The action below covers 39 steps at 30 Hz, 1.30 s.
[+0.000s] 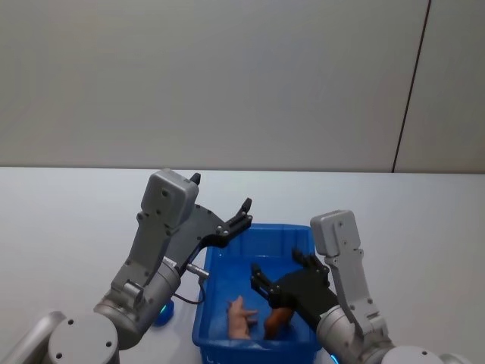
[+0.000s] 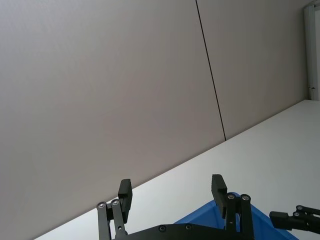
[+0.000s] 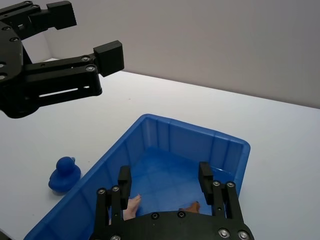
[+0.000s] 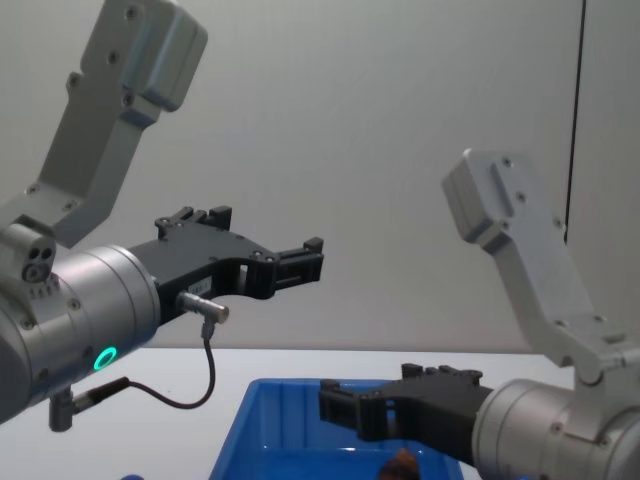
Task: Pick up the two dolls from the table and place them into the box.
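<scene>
**Both sitting in the box [image 1: 269, 241] already**

So the pink doll [image 1: 241, 317] is lying at the brown doll's [image 1: 277, 321] 9 o'clock, in the box's 6 o'clock end. The right gripper [image 3: 165, 172] is hovering over them, wide and empty. The left gripper [image 2: 171, 187] is hanging wide and empty too, at the box's 11.

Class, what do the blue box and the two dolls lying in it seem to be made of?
Box: probably hard moulded plastic; its glossy, ribbed walls catch the light. Pink doll: smooth and even, perhaps rubber or vinyl. Reddish-brown doll: duller surface, material unclear.
</scene>
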Each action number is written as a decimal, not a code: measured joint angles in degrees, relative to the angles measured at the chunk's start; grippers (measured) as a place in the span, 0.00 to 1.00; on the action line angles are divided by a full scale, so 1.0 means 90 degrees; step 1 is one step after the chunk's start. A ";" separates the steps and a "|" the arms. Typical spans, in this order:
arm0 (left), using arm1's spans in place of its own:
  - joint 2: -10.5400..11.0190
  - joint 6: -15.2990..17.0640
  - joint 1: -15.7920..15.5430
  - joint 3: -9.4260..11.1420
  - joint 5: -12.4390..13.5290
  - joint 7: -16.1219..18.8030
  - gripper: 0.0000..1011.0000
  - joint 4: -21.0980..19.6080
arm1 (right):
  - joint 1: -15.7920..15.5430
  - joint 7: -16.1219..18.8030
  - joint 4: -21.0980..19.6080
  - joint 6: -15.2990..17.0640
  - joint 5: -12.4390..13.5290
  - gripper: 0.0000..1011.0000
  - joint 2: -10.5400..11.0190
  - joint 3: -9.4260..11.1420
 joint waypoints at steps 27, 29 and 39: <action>0.0000 0.0000 0.0000 0.0000 0.0000 0.0000 0.99 0.0000 | -0.0506 -0.1004 -0.0667 -0.0631 -0.0038 0.99 0.0486 0.0390; 0.0000 0.0000 0.0000 0.0000 0.0000 0.0000 0.99 0.0000 | -0.0541 -0.1056 -0.0706 -0.0635 -0.0016 0.99 0.0530 0.0433; 0.0000 0.0000 0.0000 0.0000 0.0000 0.0000 0.99 0.0000 | -0.0636 -0.1193 -0.0820 -0.0650 0.0040 0.99 0.0642 0.0543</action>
